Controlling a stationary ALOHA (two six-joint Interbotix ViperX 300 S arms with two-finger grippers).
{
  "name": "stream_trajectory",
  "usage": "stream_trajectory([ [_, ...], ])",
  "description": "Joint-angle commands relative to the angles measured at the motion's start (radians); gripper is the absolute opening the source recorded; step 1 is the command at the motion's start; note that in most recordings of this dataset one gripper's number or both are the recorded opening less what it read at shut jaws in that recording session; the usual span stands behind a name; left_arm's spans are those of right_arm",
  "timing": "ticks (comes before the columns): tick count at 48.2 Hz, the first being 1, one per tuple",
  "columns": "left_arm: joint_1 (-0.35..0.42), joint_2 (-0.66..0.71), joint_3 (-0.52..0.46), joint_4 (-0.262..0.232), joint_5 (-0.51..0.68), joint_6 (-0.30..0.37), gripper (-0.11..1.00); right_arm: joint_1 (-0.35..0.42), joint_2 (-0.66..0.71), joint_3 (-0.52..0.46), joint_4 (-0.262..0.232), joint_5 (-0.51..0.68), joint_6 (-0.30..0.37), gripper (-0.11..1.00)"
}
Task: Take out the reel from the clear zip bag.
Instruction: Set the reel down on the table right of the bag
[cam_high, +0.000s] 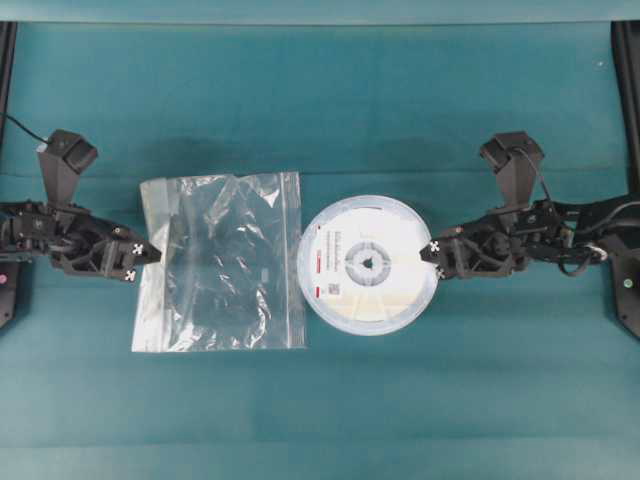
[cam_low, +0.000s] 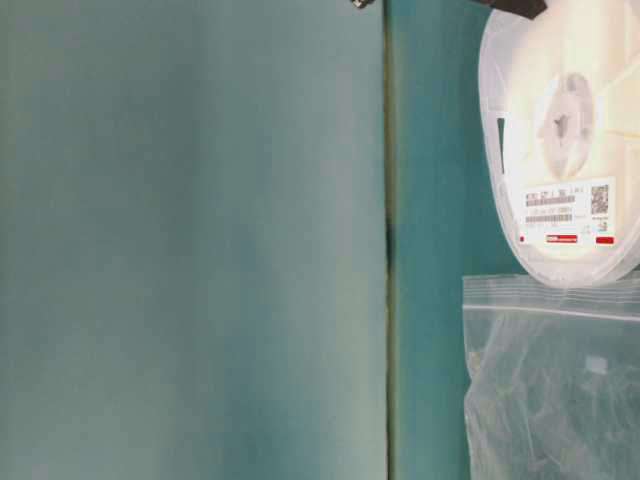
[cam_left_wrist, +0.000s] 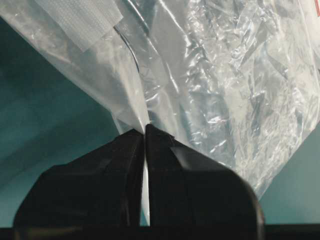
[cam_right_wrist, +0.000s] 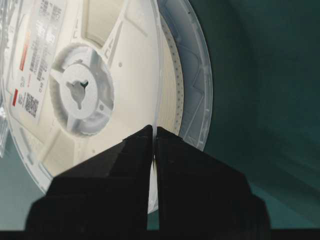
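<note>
Lying right of bag (cam_high: 222, 262): reel (cam_high: 366, 264), out | label print unreadable, red stripe | reel rim pinched by right gripper (cam_high: 432, 252) | bag edge pinched by left gripper (cam_high: 146, 254)

Teal cloth-covered table (cam_high: 320, 400), faintly creased in horizontal bands; on it, left of centre, the clear zip bag (cam_high: 222, 262), crinkled, zip strip along its right edge, left edge pinched between dark jaws and slightly lifted; just right of the bag, the reel (cam_high: 366, 264), white disc with grey hub and a small label bearing a red stripe, near the bag's zip edge; whether flat on the cloth or raised, unclear.
</note>
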Motion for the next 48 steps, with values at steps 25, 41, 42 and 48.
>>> stream_trajectory([
  [25,0.0,-0.002,-0.011,0.002,-0.006,0.003,0.02,-0.009,-0.054,0.037,0.003,0.002,0.003,0.03],
  [41,0.0,0.0,-0.012,0.002,-0.006,0.003,0.02,-0.011,-0.051,0.034,0.003,0.0,0.002,0.03],
  [42,0.0,0.0,-0.011,0.003,-0.006,0.003,0.02,-0.011,-0.051,0.034,0.003,0.0,0.002,0.03],
  [48,0.0,0.0,-0.012,0.003,-0.006,0.003,0.02,-0.011,-0.049,0.035,0.003,0.005,0.002,0.03],
])
